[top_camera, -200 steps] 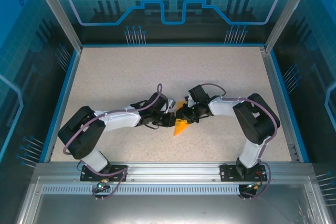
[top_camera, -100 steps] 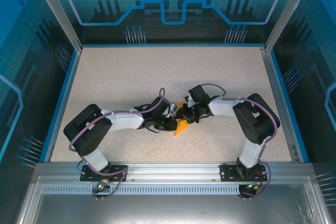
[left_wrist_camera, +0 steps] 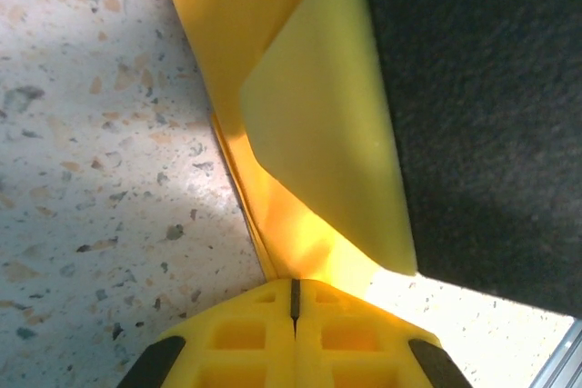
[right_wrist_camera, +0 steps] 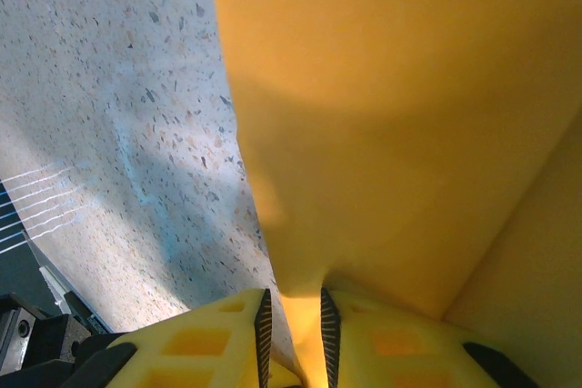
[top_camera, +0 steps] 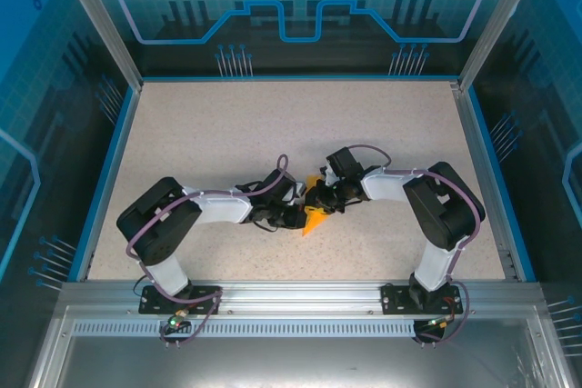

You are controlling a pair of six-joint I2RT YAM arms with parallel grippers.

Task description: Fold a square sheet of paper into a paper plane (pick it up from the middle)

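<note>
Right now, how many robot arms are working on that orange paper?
2: the left arm reaches in from the left, the right arm from the right, meeting at the orange paper.

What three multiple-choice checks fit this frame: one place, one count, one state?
1. Where is the bright orange creased paper sheet?
A) middle of the speckled beige table
B) far left corner
C) off the table

2. How many end effectors grip it?
A) none
B) one
C) two

3. What is the right end effector doing?
A) wide open
B) part open around the paper
C) holding a pen

Key:
1. A, the sheet lies mid-table between the two arms.
2. B, the left end effector pinches an edge and the right one is not yet shut.
3. B, the paper runs between its part-open fingers.
</note>
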